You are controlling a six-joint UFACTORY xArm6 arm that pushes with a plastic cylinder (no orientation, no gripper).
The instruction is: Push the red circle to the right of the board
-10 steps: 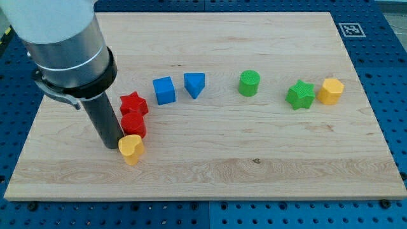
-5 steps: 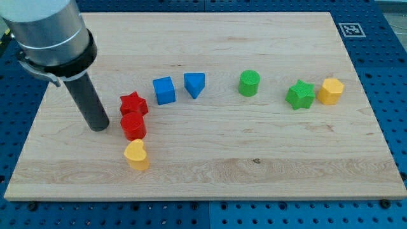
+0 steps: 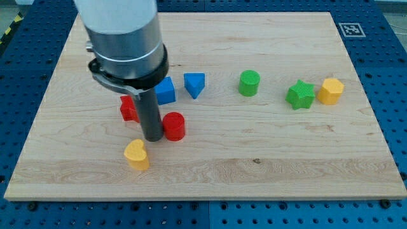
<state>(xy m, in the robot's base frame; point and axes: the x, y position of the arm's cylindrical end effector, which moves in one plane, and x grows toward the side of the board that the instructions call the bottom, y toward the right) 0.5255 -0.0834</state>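
Nearest: yellow heart block, lying clear below my tip. Next: my tip, a bare rod with no pincer to open or close, touching the left side of the red circle, placed to drive it toward the view's right. Behind: red star, partly hidden by the rod. Farther: blue cube, blue triangle, green cylinder, green star, yellow hexagon; the circle sat left of the board's centre.

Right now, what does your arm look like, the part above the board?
A wide pale grey cylinder comes in from the view's top, ending in a black collar. Below it hangs a straight dark rod, narrower and plain, down to my tip. No cables or markings show.
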